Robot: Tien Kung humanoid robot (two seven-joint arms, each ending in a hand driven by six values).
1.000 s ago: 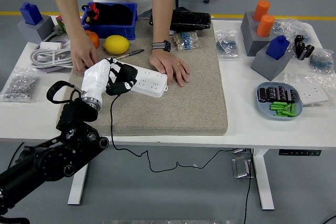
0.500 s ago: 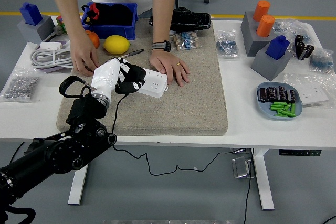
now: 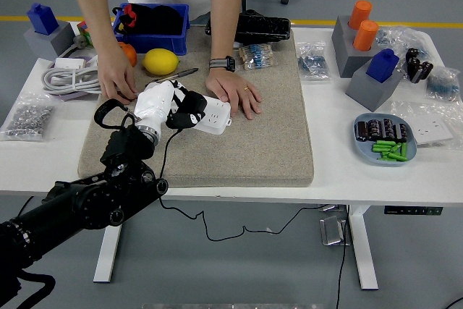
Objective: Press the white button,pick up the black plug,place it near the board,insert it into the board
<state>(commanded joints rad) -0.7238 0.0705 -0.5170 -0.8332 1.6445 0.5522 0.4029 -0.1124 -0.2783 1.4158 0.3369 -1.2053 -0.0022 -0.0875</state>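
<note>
One robot hand, the left hand, rests on the white power strip with its fingers curled around the black plug. Beyond the fingertips, a person's hand lies flat on the beige mat, touching the strip's far end.

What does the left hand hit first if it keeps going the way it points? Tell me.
Likely the person's hand resting flat at the far end of the white power strip. The left hand points up-right along the strip, holding the black plug; depth is unclear.
</note>
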